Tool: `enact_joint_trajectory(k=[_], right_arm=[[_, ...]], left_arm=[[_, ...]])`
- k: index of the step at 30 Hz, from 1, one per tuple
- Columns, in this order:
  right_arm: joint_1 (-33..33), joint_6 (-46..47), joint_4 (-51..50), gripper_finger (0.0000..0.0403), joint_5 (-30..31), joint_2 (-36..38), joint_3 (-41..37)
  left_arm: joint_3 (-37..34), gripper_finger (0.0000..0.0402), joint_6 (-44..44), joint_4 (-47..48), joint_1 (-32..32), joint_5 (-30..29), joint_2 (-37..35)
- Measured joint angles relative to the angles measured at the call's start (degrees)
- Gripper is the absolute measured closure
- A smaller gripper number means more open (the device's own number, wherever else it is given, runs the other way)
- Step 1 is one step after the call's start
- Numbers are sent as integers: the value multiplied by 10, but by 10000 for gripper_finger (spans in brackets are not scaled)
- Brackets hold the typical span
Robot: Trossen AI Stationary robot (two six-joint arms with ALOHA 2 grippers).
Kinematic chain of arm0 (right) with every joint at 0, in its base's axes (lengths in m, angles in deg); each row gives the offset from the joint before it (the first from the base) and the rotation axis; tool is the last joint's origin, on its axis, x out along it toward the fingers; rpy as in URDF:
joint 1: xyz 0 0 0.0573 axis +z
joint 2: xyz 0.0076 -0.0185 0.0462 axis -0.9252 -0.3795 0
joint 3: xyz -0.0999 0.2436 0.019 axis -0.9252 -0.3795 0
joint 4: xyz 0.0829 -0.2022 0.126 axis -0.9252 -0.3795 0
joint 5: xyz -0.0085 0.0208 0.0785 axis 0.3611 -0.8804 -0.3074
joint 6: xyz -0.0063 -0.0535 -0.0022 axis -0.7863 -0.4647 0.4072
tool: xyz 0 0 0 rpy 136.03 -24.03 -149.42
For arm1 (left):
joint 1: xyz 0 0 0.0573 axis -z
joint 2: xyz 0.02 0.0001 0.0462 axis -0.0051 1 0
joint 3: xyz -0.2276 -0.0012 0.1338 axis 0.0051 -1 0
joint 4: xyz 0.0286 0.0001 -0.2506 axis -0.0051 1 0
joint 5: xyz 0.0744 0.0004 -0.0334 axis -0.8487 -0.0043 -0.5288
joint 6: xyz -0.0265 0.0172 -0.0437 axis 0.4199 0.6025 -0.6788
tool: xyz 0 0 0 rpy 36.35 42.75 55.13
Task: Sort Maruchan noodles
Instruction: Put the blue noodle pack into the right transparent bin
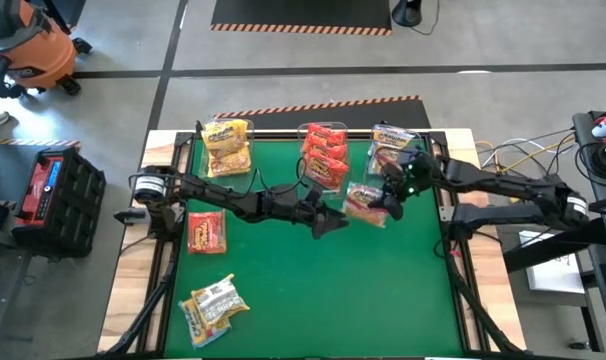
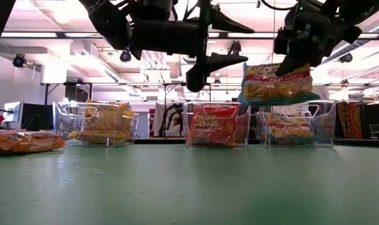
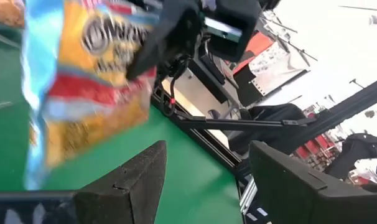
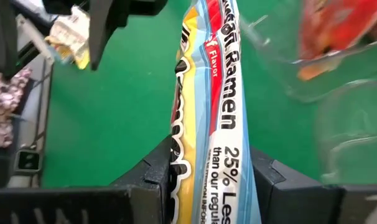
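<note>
From above, we find the right gripper (image 1: 393,200) clamped on a pale blue-edged crinkly plastic ramen packet (image 1: 365,203), held over the green table (image 1: 313,290) just in front of the clear plastic bins (image 1: 328,150). The left gripper (image 1: 333,222) sits just beside it, fingers parted and empty. A red packet (image 1: 207,232) and two overlapping packets (image 1: 214,307) lie on the table's left side.

At table level, the packet (image 2: 277,82) hangs in the air above the right-hand bin (image 2: 296,124).

The right wrist view confirms both fingers (image 4: 148,180) pressing the packet (image 4: 216,112) edge-on.
</note>
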Motion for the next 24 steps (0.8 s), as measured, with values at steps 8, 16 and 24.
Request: enact_joint_trajectory(k=[8, 16, 24], right_arm=[[-83, -126, 2, 293, 69, 5, 0], [-148, -189, 3, 293, 61, 5, 40], [-158, -239, -51, 293, 75, -1, 112]], left_arm=[[0, 190, -7, 0, 0, -16, 0], [0, 190, -12, 2, 0, -30, 0], [0, 189, -9, 4, 0, -57, 0]])
